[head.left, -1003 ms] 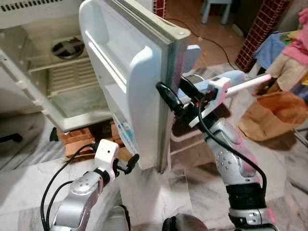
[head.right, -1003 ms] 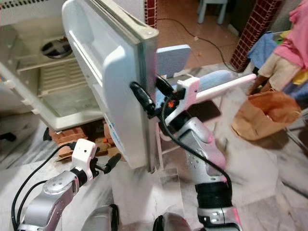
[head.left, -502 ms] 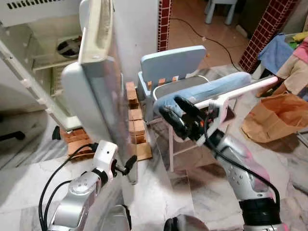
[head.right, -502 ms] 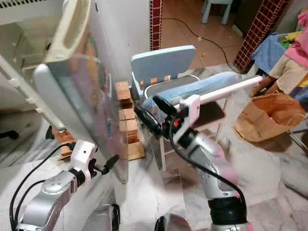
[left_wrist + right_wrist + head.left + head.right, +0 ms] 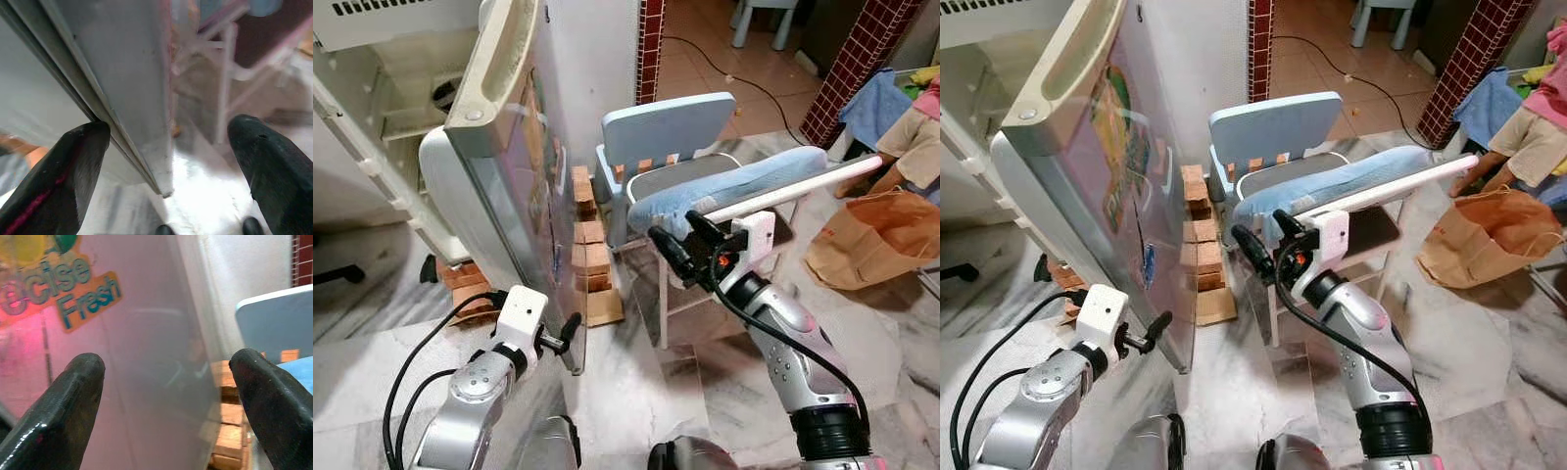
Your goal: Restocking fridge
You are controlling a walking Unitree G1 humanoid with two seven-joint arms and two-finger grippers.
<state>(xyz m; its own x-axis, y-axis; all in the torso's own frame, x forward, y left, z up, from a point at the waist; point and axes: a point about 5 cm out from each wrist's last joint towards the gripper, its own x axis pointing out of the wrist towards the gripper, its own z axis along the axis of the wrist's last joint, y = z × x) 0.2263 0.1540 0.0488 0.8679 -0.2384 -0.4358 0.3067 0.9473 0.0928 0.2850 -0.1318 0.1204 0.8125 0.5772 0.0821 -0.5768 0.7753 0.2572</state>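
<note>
Door (image 5: pixel 1107 186): partly open, its lower corner by the left gripper (image 5: pixel 161 161), fingers spread.
Right gripper (image 5: pixel 166 396): spread, facing the door.

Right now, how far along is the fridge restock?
Done: nothing points to stocking; the visible fridge interior looks mostly bare. In hand: the fridge door stands partly swung, seen almost edge-on. The left gripper, jaws open, straddles its lower corner, and the right gripper, jaws open, faces its outer face without touching. Neither carries an item. Left: fetching items, possibly from the brown paper bag, then closing up.
</note>
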